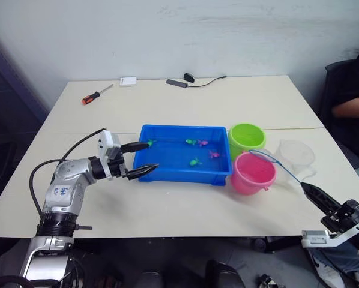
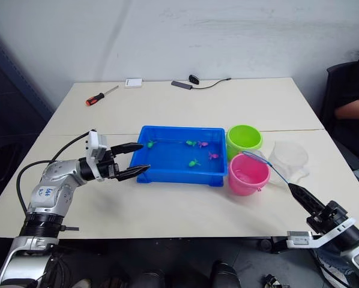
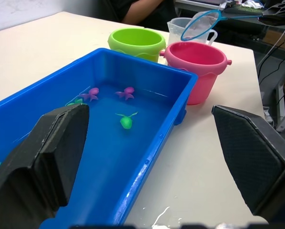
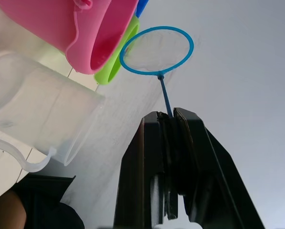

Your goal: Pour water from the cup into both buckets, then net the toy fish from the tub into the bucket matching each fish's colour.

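Note:
The blue tub (image 1: pixel 167 174) sits mid-table holding water and several toy fish, among them a green fish (image 1: pixel 194 162) and a pink fish (image 1: pixel 214 154). My left gripper (image 1: pixel 142 158) is open, its two fingers straddling the tub's left end. To the right of the tub stand the lime green bucket (image 1: pixel 247 138) and, nearer, the pink bucket (image 1: pixel 251 174). The clear cup (image 1: pixel 296 156) stands upright right of the buckets. My right gripper (image 1: pixel 308 189) is shut on the net's thin handle, and the net's blue hoop (image 1: pixel 266 159) hovers over the pink bucket's right rim.
A red-handled screwdriver (image 1: pixel 95 95), a small white box (image 1: pixel 128 81) and a black device with a cable (image 1: pixel 179 83) lie at the table's far edge. A person's arm (image 1: pixel 350 107) shows at the right, beyond the table.

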